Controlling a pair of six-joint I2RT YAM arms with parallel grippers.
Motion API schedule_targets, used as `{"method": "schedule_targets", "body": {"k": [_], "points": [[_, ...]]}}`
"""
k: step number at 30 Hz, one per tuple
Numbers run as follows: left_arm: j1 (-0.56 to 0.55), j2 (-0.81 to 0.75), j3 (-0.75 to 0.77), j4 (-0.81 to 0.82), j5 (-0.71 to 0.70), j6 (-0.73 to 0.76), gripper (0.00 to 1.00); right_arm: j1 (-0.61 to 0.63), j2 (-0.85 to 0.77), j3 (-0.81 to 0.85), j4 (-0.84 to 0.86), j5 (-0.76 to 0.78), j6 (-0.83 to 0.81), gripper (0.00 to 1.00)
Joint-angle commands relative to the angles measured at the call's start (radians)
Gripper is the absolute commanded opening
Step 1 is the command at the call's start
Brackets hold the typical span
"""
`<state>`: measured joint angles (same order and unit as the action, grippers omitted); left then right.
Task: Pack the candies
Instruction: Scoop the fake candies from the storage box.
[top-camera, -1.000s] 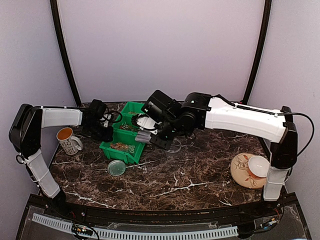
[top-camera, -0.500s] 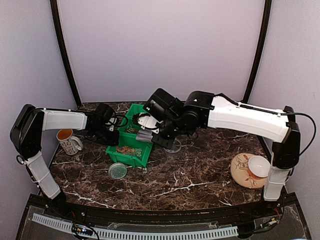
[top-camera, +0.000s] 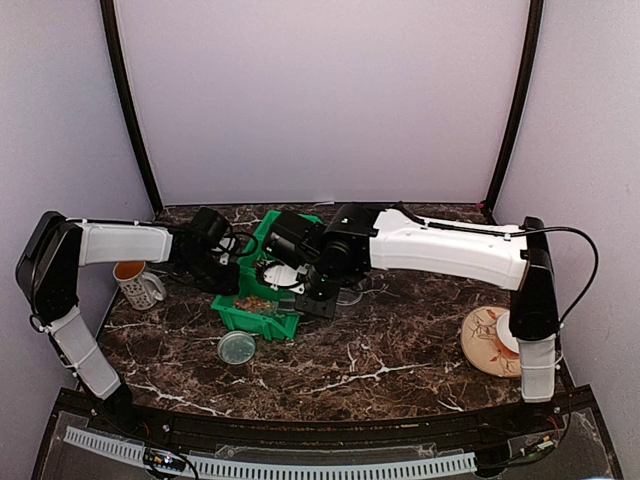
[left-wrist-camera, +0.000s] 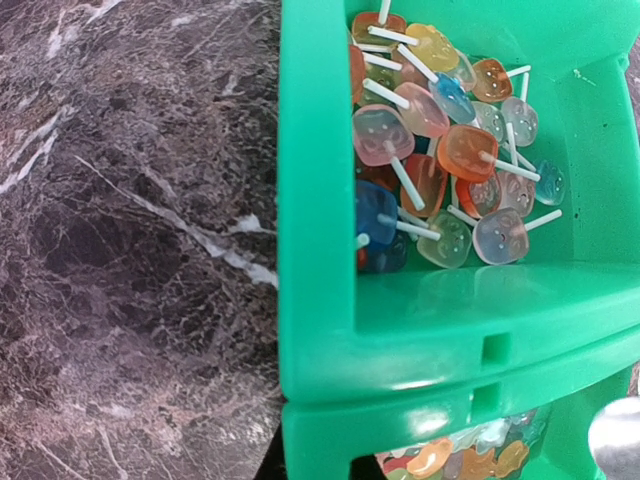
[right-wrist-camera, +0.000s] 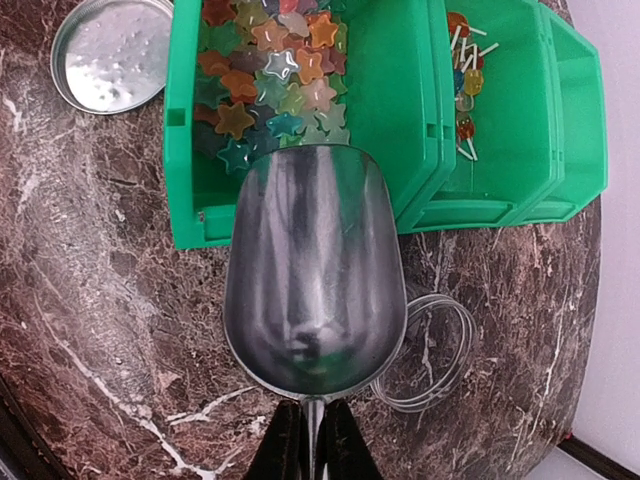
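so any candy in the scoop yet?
No, the scoop bowl is bare metal in the right wrist view; the star candies lie in the green bin ahead of its lip.

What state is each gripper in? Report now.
Left gripper: shut, at the green bin's wall; a grip cannot be told.
Right gripper: shut on the metal scoop's handle.

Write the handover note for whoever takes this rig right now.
Right claw: shut on the metal scoop, which is empty, its lip over the star candies in the green bin.
Left claw: shut at the bin's left edge; grip not visible.
Clear jar beside the scoop shows no candy; round lid lies by the bin.
Done: nothing packed. Left: scoop, fill jar, close it.
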<state>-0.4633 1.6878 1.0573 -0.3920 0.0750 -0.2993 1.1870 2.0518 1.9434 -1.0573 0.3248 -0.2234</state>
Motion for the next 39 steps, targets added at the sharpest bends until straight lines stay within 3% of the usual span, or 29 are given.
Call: {"method": "schedule_targets", "body": {"k": [1, 14, 24, 39], "points": [[-0.015, -0.104, -0.008, 0.080, 0.058, 0.002, 0.00, 0.007, 0.040, 0.063, -0.039, 0.028, -0.010, 0.00], [-0.041, -0.143, 0.015, 0.083, -0.036, 0.049, 0.00, 0.007, 0.208, 0.200, -0.072, 0.042, -0.046, 0.00], [-0.041, -0.119, 0.146, 0.009, -0.004, 0.075, 0.00, 0.017, 0.298, 0.285, -0.036, -0.026, -0.122, 0.00], [-0.040, -0.134, 0.034, 0.127, 0.124, 0.067, 0.00, 0.015, 0.254, -0.040, 0.378, -0.258, -0.140, 0.00]]}}
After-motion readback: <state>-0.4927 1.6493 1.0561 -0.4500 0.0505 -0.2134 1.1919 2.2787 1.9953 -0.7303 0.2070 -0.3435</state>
